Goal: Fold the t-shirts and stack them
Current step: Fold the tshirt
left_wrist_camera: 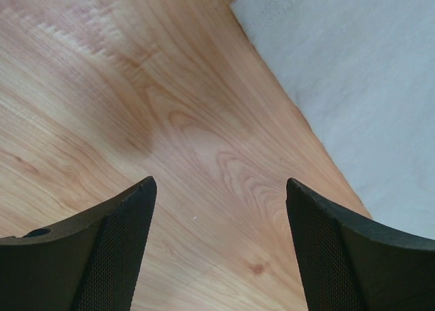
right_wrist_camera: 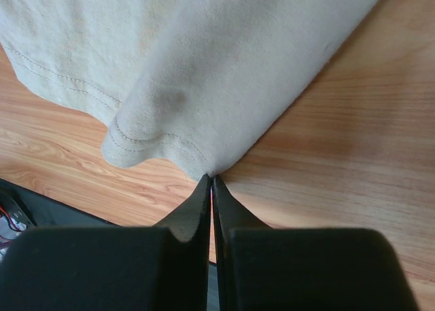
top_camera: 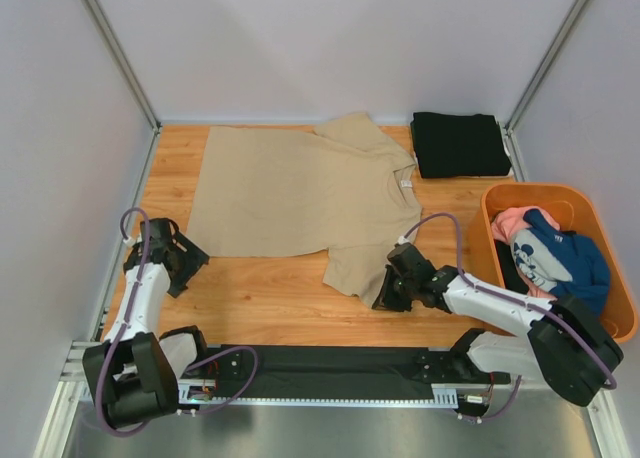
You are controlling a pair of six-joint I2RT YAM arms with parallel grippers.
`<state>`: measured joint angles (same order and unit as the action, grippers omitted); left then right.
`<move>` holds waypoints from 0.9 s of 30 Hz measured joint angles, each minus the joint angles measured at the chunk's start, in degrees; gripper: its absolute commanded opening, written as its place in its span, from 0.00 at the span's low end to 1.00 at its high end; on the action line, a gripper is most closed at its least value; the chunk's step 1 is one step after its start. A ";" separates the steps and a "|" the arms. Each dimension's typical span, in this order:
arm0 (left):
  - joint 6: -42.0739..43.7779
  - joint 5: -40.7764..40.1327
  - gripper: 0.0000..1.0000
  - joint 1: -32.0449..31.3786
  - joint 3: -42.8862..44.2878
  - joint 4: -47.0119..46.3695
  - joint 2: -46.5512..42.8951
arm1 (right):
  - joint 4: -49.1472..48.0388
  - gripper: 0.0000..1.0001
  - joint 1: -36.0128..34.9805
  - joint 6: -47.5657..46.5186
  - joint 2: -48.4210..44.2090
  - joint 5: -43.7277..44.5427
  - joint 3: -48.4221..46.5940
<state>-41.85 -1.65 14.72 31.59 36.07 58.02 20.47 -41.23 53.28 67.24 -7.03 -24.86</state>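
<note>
At tan t-shirt (top_camera: pixel 290 188) near sleeve hem: right gripper (right_wrist_camera: pixel 212 183) clenched on cloth; left gripper (left_wrist_camera: pixel 219 189) released, just off shirt's left edge.

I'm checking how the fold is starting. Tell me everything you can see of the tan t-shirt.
The tan t-shirt is plain, soft-looking beige cloth with stitched hems, spread mostly flat on the wooden table, collar toward the right, hem toward the left. Its near sleeve is slightly bunched, and the right gripper is shut on that sleeve's edge. The open left gripper hovers beside it, not touching.
</note>
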 measured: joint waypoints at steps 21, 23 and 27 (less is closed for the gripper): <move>-3.30 -5.05 0.77 0.00 10.56 -6.49 23.39 | -0.04 0.00 0.02 -3.15 0.92 -0.74 -0.70; -3.54 -5.25 0.72 0.00 11.26 -7.23 24.44 | -0.04 0.00 0.02 -3.41 0.92 -0.79 -0.70; -4.20 -6.14 0.35 0.04 11.96 -8.15 25.81 | -0.02 0.00 0.13 -3.72 0.92 -0.87 -0.70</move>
<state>-46.04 -7.79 14.76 43.55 27.92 83.83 20.45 -41.10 49.56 68.16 -7.90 -25.56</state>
